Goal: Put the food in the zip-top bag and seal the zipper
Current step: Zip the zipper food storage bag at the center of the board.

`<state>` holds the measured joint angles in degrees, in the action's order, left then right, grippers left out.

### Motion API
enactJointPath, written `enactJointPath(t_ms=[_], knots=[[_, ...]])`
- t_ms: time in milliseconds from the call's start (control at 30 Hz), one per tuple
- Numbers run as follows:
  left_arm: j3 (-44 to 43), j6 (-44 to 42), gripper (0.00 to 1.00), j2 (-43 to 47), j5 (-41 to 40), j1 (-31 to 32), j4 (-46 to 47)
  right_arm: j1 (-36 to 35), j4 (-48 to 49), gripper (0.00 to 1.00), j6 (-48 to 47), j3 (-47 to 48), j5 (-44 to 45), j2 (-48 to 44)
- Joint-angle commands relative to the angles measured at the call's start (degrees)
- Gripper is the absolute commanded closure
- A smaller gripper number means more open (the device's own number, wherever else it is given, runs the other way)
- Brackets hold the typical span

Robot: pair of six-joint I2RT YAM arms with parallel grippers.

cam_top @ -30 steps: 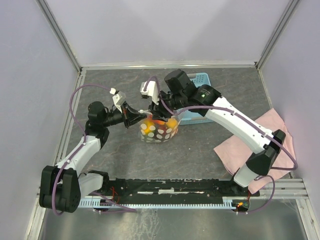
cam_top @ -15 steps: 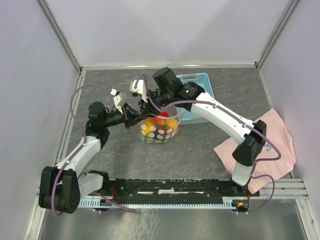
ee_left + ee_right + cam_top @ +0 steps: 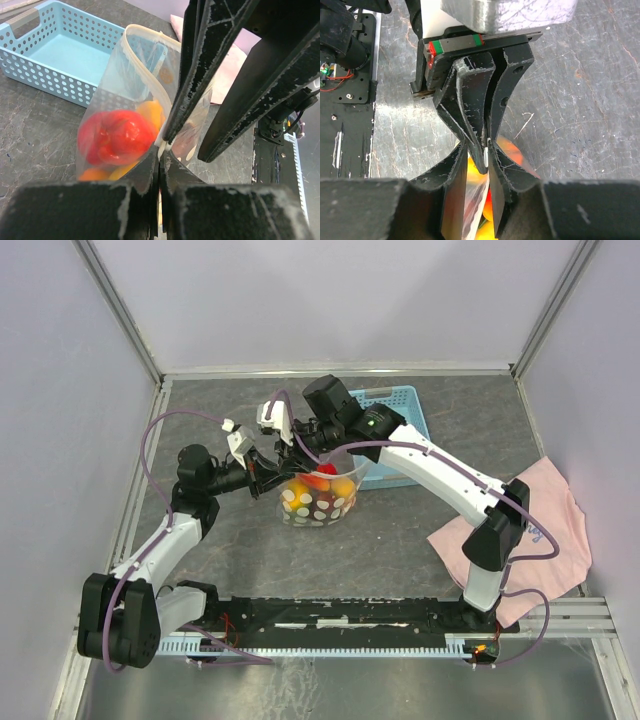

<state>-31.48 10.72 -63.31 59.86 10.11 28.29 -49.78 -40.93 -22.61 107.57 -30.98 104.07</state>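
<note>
The zip-top bag (image 3: 320, 502), clear with white dots, stands on the table and holds the food (image 3: 320, 480) in red, orange and yellow. A red piece (image 3: 117, 137) shows through the film. My left gripper (image 3: 272, 473) is shut on the left end of the white zipper (image 3: 163, 145). My right gripper (image 3: 297, 458) reaches down beside it, open. Its fingers (image 3: 192, 75) straddle the bag's top edge. In the right wrist view the right gripper (image 3: 477, 147) stands around the zipper (image 3: 485, 155) and the left gripper's tip. One finger touches the strip.
A light blue basket (image 3: 400, 400) stands just behind the bag, its perforated wall (image 3: 55, 50) close to the film. A pink cloth (image 3: 540, 510) lies at the right. Both arms crowd the bag's left top corner.
The right gripper has moved left along the bag's top edge until it stands against the left gripper, and its jaws have narrowed. The left gripper and the bag have stayed put.
</note>
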Motion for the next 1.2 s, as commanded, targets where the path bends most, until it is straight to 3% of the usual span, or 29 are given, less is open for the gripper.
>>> enactJointPath(t_ms=[0,567,767,1167], knots=[[-0.2,-2.8,0.97,1.7,-0.5,0.3,1.6,0.2,0.0,0.69,-1.2,0.7,2.3,-0.1],[0.0,-2.9,0.97,1.9,-1.1,0.3,1.6,0.8,2.1,0.59,0.2,-2.4,3.4,-2.1],[-0.1,-3.1,0.97,1.9,-1.0,0.3,1.6,2.4,4.3,0.54,2.9,-3.4,-0.4,-3.4],[-0.2,-3.2,0.97,1.6,-1.0,0.4,1.6,2.9,4.9,0.59,4.7,-1.9,-5.8,-1.8]])
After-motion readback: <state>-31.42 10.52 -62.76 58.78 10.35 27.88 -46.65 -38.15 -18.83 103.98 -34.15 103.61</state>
